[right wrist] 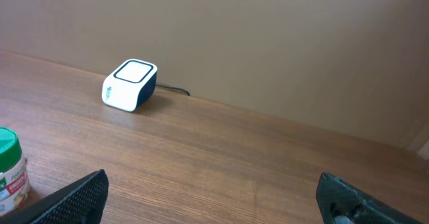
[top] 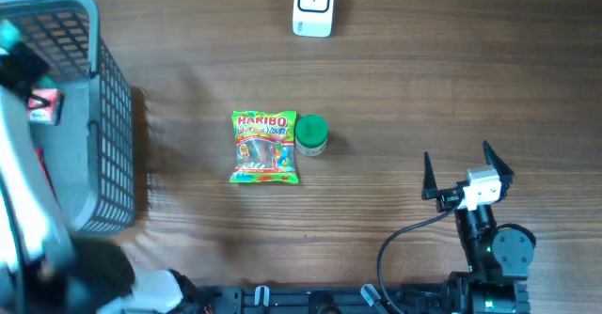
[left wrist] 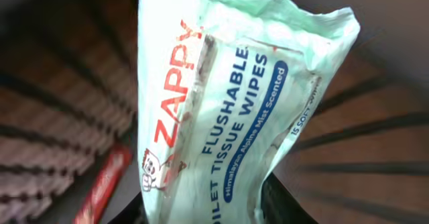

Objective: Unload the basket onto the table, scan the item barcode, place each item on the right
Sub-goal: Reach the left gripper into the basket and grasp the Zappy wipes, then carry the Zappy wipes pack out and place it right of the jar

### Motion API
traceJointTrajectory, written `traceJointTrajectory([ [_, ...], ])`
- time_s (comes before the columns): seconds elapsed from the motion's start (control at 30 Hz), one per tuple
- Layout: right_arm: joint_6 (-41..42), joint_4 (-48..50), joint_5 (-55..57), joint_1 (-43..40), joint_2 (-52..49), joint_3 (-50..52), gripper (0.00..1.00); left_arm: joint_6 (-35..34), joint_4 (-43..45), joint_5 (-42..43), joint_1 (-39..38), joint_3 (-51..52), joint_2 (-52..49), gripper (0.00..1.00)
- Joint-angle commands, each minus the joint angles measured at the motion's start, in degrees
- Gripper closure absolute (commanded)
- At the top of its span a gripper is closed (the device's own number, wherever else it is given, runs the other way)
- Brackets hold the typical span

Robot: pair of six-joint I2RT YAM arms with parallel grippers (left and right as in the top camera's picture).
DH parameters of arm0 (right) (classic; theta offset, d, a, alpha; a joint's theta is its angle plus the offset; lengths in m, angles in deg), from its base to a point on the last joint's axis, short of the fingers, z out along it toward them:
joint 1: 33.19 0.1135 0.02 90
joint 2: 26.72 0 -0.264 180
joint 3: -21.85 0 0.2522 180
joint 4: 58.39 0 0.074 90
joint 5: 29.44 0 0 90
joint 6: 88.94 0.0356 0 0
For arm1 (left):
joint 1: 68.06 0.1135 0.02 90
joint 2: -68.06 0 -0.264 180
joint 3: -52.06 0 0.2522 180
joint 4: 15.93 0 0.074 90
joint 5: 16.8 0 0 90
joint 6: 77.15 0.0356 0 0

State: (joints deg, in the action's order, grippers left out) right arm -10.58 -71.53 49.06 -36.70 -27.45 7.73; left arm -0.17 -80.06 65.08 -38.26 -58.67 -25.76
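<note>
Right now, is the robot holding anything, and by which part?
The right hand is open and empty. The wipes pack is held in the left hand.

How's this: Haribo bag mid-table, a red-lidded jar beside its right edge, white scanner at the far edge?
The lid is wrong: the jar has a green one, not red, as the overhead view shows. The Haribo bag beside it and the white scanner at the far edge are as stated.

Pale mint wipes pack with red and blue lettering, grey mesh basket, white-and-navy scanner, brown woodgrain table.
</note>
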Motion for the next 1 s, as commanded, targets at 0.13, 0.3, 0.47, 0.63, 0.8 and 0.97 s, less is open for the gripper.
traceJointTrajectory([
  [0.13, -0.3, 0.2, 0.2, 0.2, 0.5, 0.1, 0.0, -7.4, -0.5, 21.6, -15.4, -4.0, 21.3, 0.75],
  [0.3, -0.3, 0.2, 0.2, 0.2, 0.5, 0.1, 0.0, -7.4, 0.6, 21.1, -40.9, -3.9, 16.1, 0.72],
  [0.47, -0.3, 0.2, 0.2, 0.2, 0.5, 0.1, 0.0, -10.4, 2.3, 14.1, -57.3, -3.9, 2.9, 0.73],
  [0.63, -0.3, 0.2, 0.2, 0.2, 0.5, 0.1, 0.0, -14.5, 4.6, 14.0, -66.2, -3.9, -12.1, 0.73],
  [0.8, -0.3, 0.2, 0.2, 0.2, 0.5, 0.1, 0.0, -17.7, 5.4, 13.7, -71.3, -3.9, -24.5, 0.73],
  [0.97, -0.3, 0.2, 0.2, 0.2, 0.5, 0.1, 0.0, -17.7, 3.9, 13.8, -73.2, -3.9, -32.2, 0.75],
])
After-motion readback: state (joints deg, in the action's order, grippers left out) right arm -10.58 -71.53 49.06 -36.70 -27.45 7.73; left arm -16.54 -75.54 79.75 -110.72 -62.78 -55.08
